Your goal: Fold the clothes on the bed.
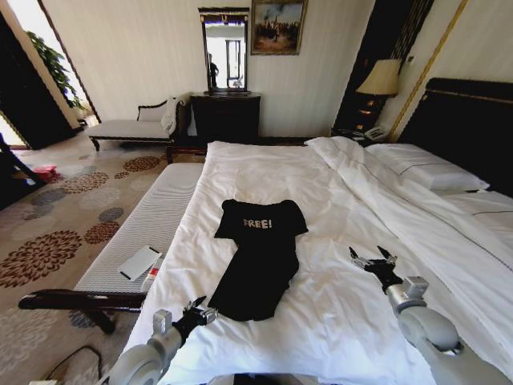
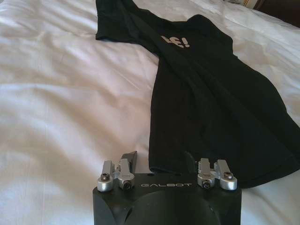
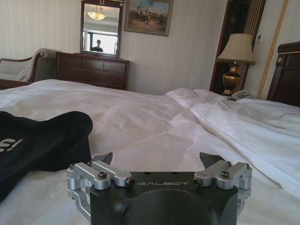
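1. Hotel-style bedroom; white duvet on the bed is the work surface, dark headboard to the robot's right, pale chaise and dresser at the far wall.
2. Black "FREE!" top lies flat near the foot of the bed, a bit left of centre. Long axis runs away from the robot: hem nearest, collar and lettering at the far end. Body looks narrowed and bunched, sleeves spread at the top.
3. Left tool sits just at the near hem, left corner side, fingers spread open, nothing held. Left wrist view puts the hem edge right in front of the fingers, touching or nearly so; can't tell which.
4. Right tool hovers over bare duvet, well apart from the top, which lies to its left. Also open, empty.
5. Judgement: left arm is clearly nearer; the hem is its natural grab point.
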Available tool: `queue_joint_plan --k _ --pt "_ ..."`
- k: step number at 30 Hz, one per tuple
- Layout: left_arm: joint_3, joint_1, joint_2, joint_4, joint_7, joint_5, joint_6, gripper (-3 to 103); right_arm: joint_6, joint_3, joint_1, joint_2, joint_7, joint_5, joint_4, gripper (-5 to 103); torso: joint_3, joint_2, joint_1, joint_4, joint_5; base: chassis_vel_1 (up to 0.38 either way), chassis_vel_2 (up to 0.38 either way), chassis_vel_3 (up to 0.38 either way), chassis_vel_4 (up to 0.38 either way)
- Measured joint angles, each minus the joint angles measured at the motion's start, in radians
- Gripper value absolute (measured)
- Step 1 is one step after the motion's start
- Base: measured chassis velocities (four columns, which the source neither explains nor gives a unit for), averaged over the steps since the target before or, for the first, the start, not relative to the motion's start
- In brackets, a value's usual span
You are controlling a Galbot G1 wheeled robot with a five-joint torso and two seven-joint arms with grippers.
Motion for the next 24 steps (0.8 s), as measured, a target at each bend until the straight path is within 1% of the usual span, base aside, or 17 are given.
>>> queue_joint_plan --k 1,2,5,6,7,8,10,11,14,15,16,19,20,21,23,24 --pt "0.004 0.0 0.0 0.002 0.002 0.003 0.0 52 -0.002 -0.003 0.004 -0.001 0.002 0.002 -0.001 100 0.0 0.0 0.0 0.0001 0.0 0.0 0.0 0.0 0.0" --pt "0.008 -0.001 -0.001 0.004 0.002 0.005 0.001 52 -0.003 -0.005 0.007 -0.002 0.004 0.003 -0.001 100 0.0 0.0 0.0 0.0001 0.0001 0.0 0.0 0.0 0.0" --pt "0.017 -0.01 -0.008 0.016 0.012 0.017 0.0 36 -0.004 -0.009 0.01 -0.004 0.006 0.003 -0.004 100 0.0 0.0 0.0 -0.0001 0.0 0.0 0.0 0.0 0.0" --pt "0.017 -0.01 -0.008 0.016 0.012 0.017 0.0 36 -0.004 -0.009 0.01 -0.004 0.006 0.003 -0.004 100 0.0 0.0 0.0 -0.0001 0.0 0.0 0.0 0.0 0.0" --pt "0.017 -0.01 -0.009 0.017 0.013 0.018 -0.001 30 -0.004 -0.009 0.01 -0.004 0.006 0.003 -0.004 100 0.0 0.0 0.0 -0.0001 0.0 0.0 0.0 0.0 0.0" --pt "0.017 -0.01 -0.01 0.019 0.016 0.019 -0.002 30 -0.004 -0.01 0.01 -0.003 0.006 0.003 -0.006 100 0.0 0.0 0.0 -0.0001 0.0 0.0 0.0 0.0 0.0" --pt "0.016 -0.01 -0.011 0.022 0.018 0.023 -0.006 20 -0.004 -0.011 0.009 -0.002 0.006 0.001 -0.009 100 0.0 0.0 0.0 -0.0001 0.0 0.0 0.0 0.0 0.0" --pt "0.016 -0.01 -0.011 0.022 0.018 0.023 -0.006 20 -0.004 -0.011 0.009 -0.002 0.006 0.001 -0.009 100 0.0 0.0 0.0 -0.0001 0.0 0.0 0.0 0.0 0.0" --pt "0.012 -0.003 -0.017 0.02 0.018 0.027 -0.012 4 -0.004 -0.012 0.007 0.001 0.006 0.001 -0.009 100 0.0 0.0 0.0 -0.0001 0.0 0.0 0.0 0.0 0.0" --pt "0.012 -0.003 -0.017 0.02 0.018 0.027 -0.012 4 -0.004 -0.012 0.007 0.001 0.006 0.001 -0.009 100 0.0 0.0 0.0 -0.0001 0.0 0.0 0.0 0.0 0.0" --pt "0.01 0.003 -0.019 0.017 0.018 0.03 -0.016 2 -0.004 -0.012 0.006 0.003 0.006 0.002 -0.007 100 0.0 0.0 0.0 -0.0001 0.0 0.0 0.0 0.0 0.0" --pt "-0.019 0.056 -0.027 -0.004 0.021 0.06 -0.044 0 -0.015 -0.011 -0.012 0.009 0.005 0.034 0.022 100 0.0 0.0 0.0 0.0 0.0 0.0 0.0 0.0 0.0" --pt "-0.019 0.056 -0.027 -0.004 0.021 0.06 -0.044 0 -0.015 -0.011 -0.012 0.009 0.005 0.034 0.022 100 0.0 0.0 0.0 0.0 0.0 0.0 0.0 0.0 0.0" --pt "-0.029 0.067 -0.028 -0.008 0.023 0.065 -0.049 0 -0.019 -0.01 -0.018 0.01 0.002 0.041 0.029 100 0.0 0.0 0.0 0.0001 0.0 0.0 0.0 0.0 0.0" --pt "-0.082 0.106 -0.036 -0.029 0.025 0.071 -0.067 0 -0.026 -0.006 -0.054 0.018 -0.026 0.065 0.066 100 0.0 0.0 0.0 0.0002 -0.0001 0.0 0.0 0.0 0.0" --pt "-0.082 0.106 -0.036 -0.029 0.025 0.071 -0.067 0 -0.026 -0.006 -0.054 0.018 -0.026 0.065 0.066 100 0.0 0.0 0.0 0.0002 -0.0001 0.0 0.0 0.0 0.0"
